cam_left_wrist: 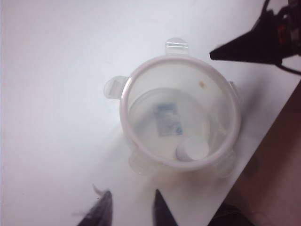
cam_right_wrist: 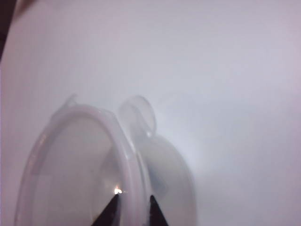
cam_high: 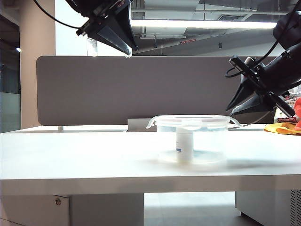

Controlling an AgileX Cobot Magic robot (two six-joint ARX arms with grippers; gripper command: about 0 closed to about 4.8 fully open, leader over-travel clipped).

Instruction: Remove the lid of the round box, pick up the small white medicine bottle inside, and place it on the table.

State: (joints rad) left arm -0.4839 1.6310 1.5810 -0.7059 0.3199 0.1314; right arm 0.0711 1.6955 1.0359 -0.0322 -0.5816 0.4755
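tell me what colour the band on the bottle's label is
Blue, on a white label; the small white medicine bottle shows it best in the exterior view.

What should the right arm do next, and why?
Probably lower the right gripper, jaws slightly apart beside the box, onto the lid rim and close: the lid still covers the box and bottle. Left gripper hovers high, open.

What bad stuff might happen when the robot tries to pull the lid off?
1. The right fingers sit at the thin rim of the lid, slightly apart. A small bite like that might slip.
2. If the lid sticks, lifting it may drag the box and tip the bottle standing inside.
3. The left fingers hang open high above the box, so nothing holds it down.
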